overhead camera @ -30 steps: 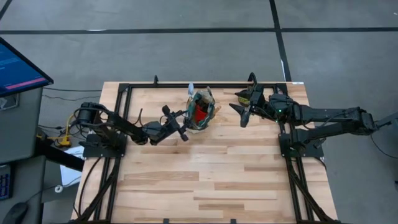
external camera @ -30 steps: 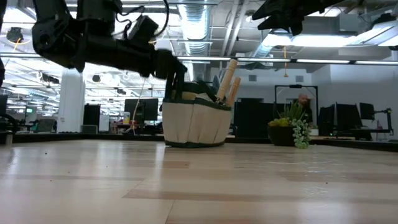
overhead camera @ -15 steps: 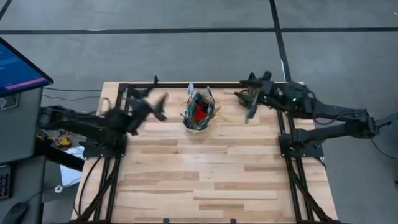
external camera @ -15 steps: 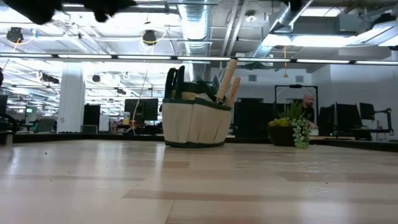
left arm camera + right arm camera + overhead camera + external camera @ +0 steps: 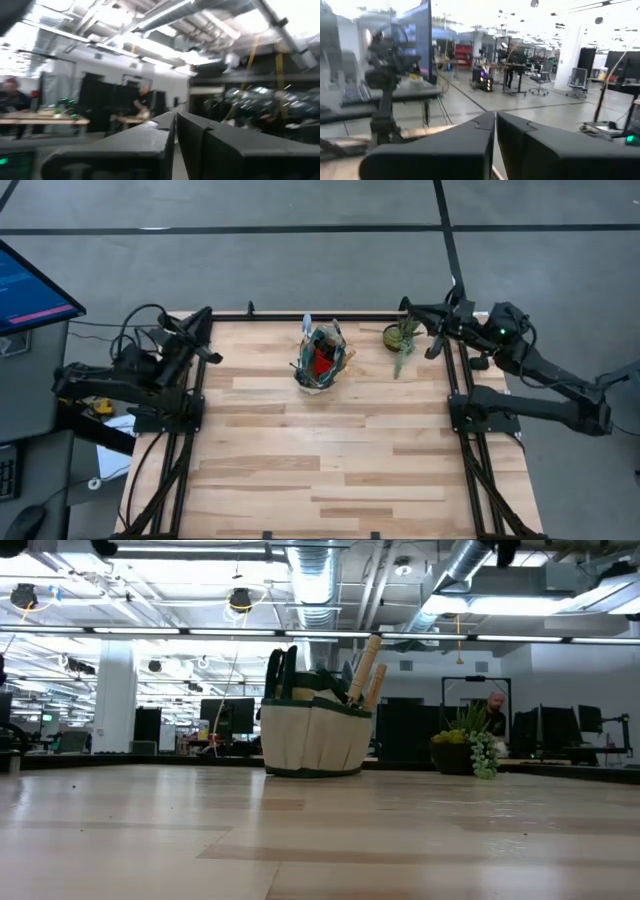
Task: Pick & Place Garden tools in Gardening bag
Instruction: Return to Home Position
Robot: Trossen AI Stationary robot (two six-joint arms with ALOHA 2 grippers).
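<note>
The gardening bag [image 5: 322, 361], cream with a green rim, stands upright on its base at the far middle of the table [image 5: 330, 470]; the low view also shows the bag [image 5: 312, 735]. The garden tools stand inside it: wooden handles [image 5: 367, 668] and dark handles [image 5: 282, 668] stick out of the top, and a red piece [image 5: 320, 364] shows from above. My left gripper [image 5: 203, 330] is raised over the table's far left corner, shut and empty [image 5: 175, 116]. My right gripper [image 5: 408, 307] is raised at the far right, past the potted plant, also shut and empty [image 5: 495, 116].
A small potted green plant [image 5: 400, 338] stands on the table to the right of the bag, well below my right gripper. Black frame rails [image 5: 468, 440] run along the table's left, right and far edges. The near half of the wooden table lies bare.
My left gripper has drawn back from the bag's left side toward the table's far left corner, rising and tipping upward. My right gripper has swung from beside the plant toward the far right edge, rising a little, and its spread fingers have shut. The bag has stayed put.
</note>
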